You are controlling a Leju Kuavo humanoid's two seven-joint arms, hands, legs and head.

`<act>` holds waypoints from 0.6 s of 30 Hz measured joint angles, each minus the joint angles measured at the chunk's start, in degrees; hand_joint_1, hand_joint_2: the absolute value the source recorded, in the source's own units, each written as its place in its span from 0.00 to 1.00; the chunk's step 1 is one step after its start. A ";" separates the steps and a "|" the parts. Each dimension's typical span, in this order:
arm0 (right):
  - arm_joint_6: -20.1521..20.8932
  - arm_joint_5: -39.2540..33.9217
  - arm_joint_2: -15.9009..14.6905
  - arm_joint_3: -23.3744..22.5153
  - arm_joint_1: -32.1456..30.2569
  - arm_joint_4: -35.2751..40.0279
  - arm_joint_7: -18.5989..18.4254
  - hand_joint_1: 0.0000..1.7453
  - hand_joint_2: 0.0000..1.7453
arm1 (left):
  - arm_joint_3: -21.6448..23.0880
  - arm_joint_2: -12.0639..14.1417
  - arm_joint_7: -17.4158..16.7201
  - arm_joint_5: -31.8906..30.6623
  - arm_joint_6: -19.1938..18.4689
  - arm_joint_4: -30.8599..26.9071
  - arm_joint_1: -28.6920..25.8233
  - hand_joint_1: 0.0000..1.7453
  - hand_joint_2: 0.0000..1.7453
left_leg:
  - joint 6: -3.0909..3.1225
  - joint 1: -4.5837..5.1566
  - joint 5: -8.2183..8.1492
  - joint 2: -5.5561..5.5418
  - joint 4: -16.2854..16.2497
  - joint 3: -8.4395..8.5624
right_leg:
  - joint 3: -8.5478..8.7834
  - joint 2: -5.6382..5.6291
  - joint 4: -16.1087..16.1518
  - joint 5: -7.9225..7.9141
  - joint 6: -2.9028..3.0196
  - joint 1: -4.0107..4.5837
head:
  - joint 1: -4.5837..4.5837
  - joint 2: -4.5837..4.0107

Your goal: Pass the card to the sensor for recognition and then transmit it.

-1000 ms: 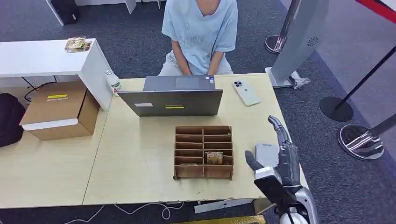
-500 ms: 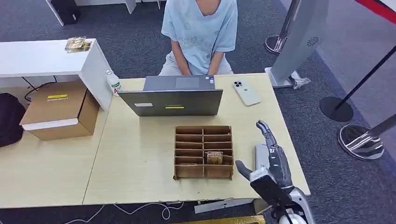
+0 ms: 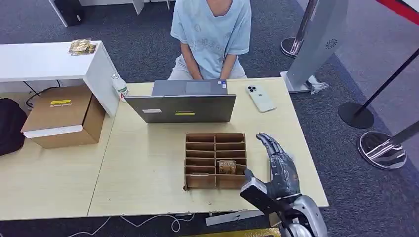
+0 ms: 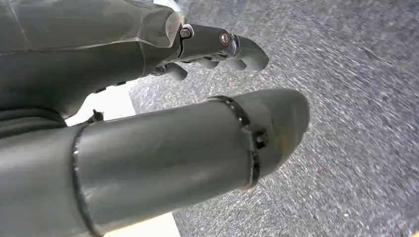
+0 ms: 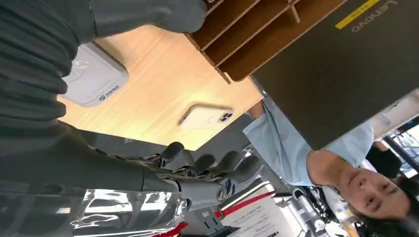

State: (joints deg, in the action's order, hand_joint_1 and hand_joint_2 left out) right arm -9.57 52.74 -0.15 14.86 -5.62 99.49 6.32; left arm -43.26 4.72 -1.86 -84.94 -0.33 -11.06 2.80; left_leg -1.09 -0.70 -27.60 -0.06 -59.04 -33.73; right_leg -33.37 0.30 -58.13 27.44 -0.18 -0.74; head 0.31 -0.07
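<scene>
The right hand (image 3: 279,165) sits in the lower right of the head view, just beside the right edge of the wooden organizer (image 3: 216,160), its fingers (image 3: 269,143) spread and grasping nothing. The card (image 3: 227,167) stands in a compartment in the right column, second row from the near edge, close to the thumb but not touched. The white sensor pad (image 5: 94,76) lies flat on the bench (image 3: 148,163), mostly covered by the hand in the head view and plain in the right wrist view, near the organizer's corner. The left hand (image 4: 188,123) hangs over grey carpet in its wrist view, its fingers held out nearly straight with nothing in them. Farther up the frame a grey laptop (image 3: 180,106) stands with its back to the robot, a white phone (image 3: 260,98) lies to its right, and a person in a light blue shirt (image 3: 212,34) sits behind the bench. By my reading the step in hand is the reach for the card, with pickup not yet made. The next move calls for bringing the thumb and a finger down into that narrow slot to pinch the card's top edge without knocking the dividers, then lifting it straight out before carrying it over the pad.
</scene>
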 joint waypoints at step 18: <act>0.43 5.71 0.44 0.33 0.07 -0.66 -2.21 0.25 1.00 | 0.58 0.15 -3.93 0.15 -0.22 0.00 -0.01 0.00 0.00 | 0.00 0.00 0.00 0.00 0.00 0.00 | -0.01 0.00 0.00 0.00 0.00 0.00 | 0.02 0.00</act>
State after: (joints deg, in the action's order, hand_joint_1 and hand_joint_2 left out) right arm -9.14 58.44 0.28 15.19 -5.55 98.84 4.11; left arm -42.69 4.87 -5.79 -84.78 -0.55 -11.06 2.79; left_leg -1.09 -0.70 -27.60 -0.07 -59.04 -33.73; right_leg -33.38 0.30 -58.13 27.44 -0.18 -0.74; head 0.33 -0.07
